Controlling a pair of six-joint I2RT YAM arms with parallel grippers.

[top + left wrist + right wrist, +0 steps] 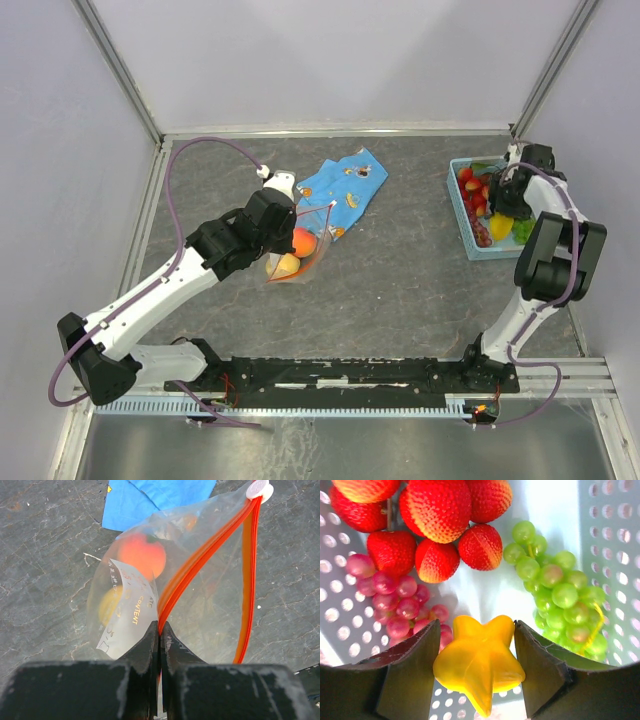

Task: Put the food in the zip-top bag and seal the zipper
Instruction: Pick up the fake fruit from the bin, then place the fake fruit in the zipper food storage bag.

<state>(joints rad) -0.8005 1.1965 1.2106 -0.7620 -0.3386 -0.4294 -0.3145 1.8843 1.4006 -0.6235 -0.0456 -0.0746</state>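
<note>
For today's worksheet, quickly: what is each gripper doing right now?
Left gripper: closed on the bag at its orange zipper strip.
Right gripper: closed on the yellow star fruit.

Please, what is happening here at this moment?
The left jaws are shut on the zipper of the zip-top bag, holding its mouth open; an orange and a yellow fruit are inside. The right jaws, down in the basket, appear to grip a yellow star-shaped fruit. Strawberries and grapes lie there too.
</note>
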